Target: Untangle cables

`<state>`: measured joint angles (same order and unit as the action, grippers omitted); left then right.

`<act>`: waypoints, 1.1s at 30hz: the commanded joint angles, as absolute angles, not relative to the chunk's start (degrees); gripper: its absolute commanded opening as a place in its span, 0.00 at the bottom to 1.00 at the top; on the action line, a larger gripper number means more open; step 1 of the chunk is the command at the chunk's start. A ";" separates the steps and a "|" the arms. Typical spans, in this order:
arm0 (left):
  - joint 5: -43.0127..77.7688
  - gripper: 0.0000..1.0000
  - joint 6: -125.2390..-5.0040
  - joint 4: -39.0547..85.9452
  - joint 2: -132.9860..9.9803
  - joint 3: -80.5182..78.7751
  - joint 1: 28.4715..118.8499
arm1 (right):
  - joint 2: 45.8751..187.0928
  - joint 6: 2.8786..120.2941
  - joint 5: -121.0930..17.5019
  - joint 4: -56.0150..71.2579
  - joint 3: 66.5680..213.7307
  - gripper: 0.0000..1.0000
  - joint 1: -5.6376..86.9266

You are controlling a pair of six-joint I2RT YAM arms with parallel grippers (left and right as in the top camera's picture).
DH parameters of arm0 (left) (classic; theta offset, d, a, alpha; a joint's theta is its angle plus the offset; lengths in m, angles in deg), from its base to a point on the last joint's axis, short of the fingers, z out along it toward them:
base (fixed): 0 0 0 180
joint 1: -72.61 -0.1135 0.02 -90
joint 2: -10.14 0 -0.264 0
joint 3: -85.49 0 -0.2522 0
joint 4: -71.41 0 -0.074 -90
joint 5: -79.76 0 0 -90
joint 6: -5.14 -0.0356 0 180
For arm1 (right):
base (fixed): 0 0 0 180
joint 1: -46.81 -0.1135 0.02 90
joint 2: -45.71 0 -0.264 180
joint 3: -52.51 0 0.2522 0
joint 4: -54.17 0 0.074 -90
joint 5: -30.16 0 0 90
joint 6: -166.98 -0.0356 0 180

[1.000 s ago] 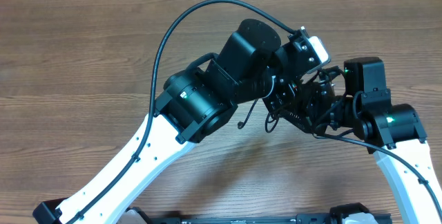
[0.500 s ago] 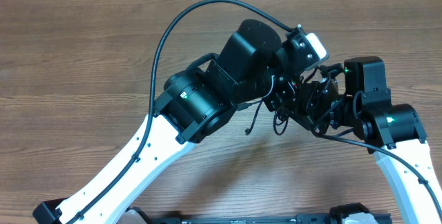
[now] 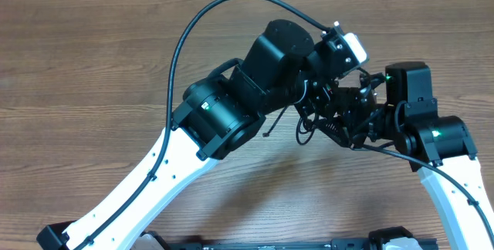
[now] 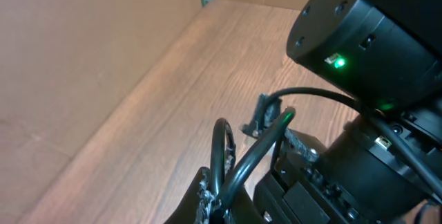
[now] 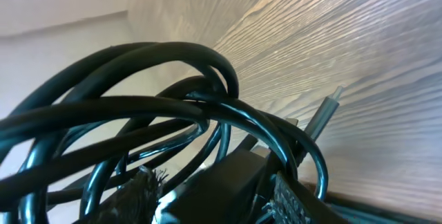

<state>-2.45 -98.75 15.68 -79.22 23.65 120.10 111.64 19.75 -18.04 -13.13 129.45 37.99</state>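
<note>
Above table point(image 3: 93, 65), tangled cables point(image 3: 303, 129) bunched between left fingers point(image 4: 204, 191), right fingers point(image 5: 143, 184).

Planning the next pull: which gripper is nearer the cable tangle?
Right, barely. The left gripper is shut on a strand of the cables; the right gripper sits at the bundle, parted fingers straddling it.

A brown wood-grain table point(image 3: 93, 65) filled the view, and a plain tan wall point(image 4: 83, 58) ran along its far edge.
</note>
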 commanded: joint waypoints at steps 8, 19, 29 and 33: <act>-6.16 0.04 -100.32 18.69 -77.58 24.42 118.57 | 111.42 12.76 -11.04 -12.34 130.41 0.50 47.39; -4.17 0.04 -99.64 20.02 -77.69 24.42 117.41 | 111.42 13.04 0.41 -10.62 130.41 0.49 54.34; -4.70 0.04 -98.55 24.20 -78.78 24.42 117.41 | 111.42 14.59 3.93 -12.61 130.41 0.41 53.84; -4.22 0.04 -98.53 26.71 -80.38 24.42 117.95 | 111.42 14.18 4.74 -12.39 130.41 0.40 53.84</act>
<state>-4.92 -98.77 25.05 -79.28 23.65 117.52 111.64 14.03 2.90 -12.72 129.45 54.21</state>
